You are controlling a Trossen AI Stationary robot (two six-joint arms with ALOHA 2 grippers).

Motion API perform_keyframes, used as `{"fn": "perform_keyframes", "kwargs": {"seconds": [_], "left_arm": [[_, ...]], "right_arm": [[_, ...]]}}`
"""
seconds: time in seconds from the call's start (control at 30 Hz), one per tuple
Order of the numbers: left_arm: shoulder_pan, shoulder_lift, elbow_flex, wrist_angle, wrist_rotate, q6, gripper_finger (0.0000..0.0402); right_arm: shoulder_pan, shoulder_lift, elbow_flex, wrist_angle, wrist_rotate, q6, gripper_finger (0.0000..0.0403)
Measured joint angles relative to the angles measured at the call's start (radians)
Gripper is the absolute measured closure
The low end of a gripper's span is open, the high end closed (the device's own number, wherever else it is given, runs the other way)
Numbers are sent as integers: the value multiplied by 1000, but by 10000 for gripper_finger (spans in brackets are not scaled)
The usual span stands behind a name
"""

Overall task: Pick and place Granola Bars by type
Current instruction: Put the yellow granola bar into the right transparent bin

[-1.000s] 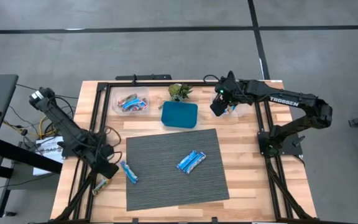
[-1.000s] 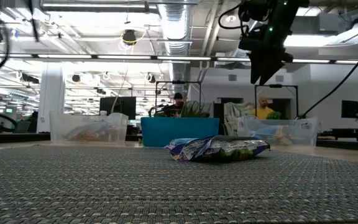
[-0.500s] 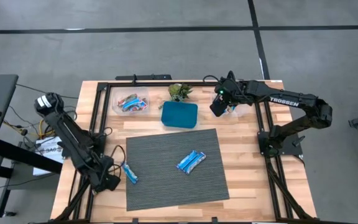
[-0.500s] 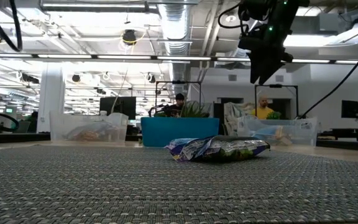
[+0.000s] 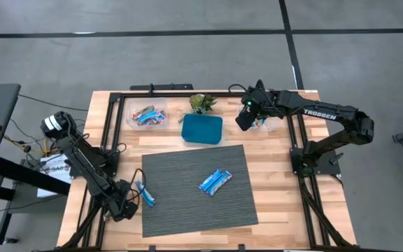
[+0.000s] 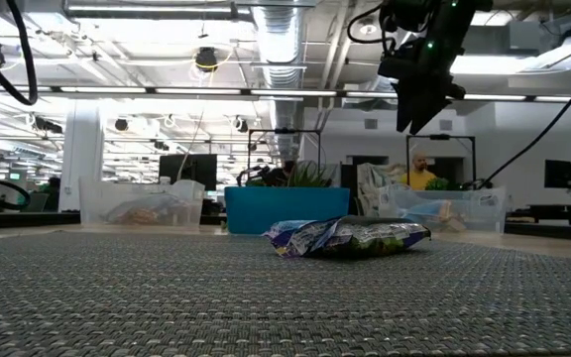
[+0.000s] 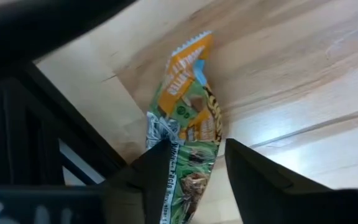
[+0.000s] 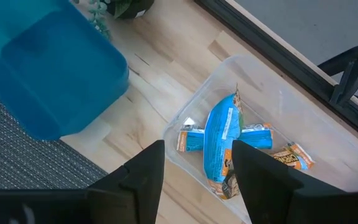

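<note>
My left gripper [image 5: 122,208] is low over the table's near left corner and open. In the left wrist view it [image 7: 194,168] straddles one end of a tan-green-orange granola bar [image 7: 188,118] that lies flat on the wood. One blue bar [image 5: 145,194] lies at the mat's left edge, and two blue bars [image 5: 215,182] lie side by side mid-mat, also seen in the low view [image 6: 350,236]. My right gripper [image 5: 247,119] hangs open and empty above the right clear bin [image 8: 272,124], which holds blue bars [image 8: 219,143] and a tan one [image 8: 291,155]. My left gripper has a finger [image 7: 157,171] on each side of the tan-green-orange bar's end [image 7: 188,158], coming from above. The bar lies flat on the table. I cannot tell whether the fingers touch it.
A second clear bin [image 5: 149,115] with bars stands at the far left. The blue square dish [image 5: 201,129] and a small plant [image 5: 201,103] stand at far centre. The grey mat [image 5: 194,189] covers the table's middle. The black frame rail [image 7: 55,124] runs close beside the left gripper.
My left arm has swung toward the table's near edge and come down over the tan-green-orange bar at the near left corner, which it now covers in the high view. My right arm has stayed over its bin.
</note>
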Motion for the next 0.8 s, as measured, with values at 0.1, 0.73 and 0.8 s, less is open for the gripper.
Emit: {"fn": "perform_keyframes", "kwargs": {"seconds": [0.1,0.73,0.8], "left_arm": [[0,0,-1,-2,7,-9,296],[17,-130,218,-45,-488,13,397],[29,-191,240,-46,-653,43,398]], "right_arm": [[0,0,0,0,0,-1,227],[19,0,0,72,-289,-7,239],[32,0,0,101,-382,-7,239]]}}
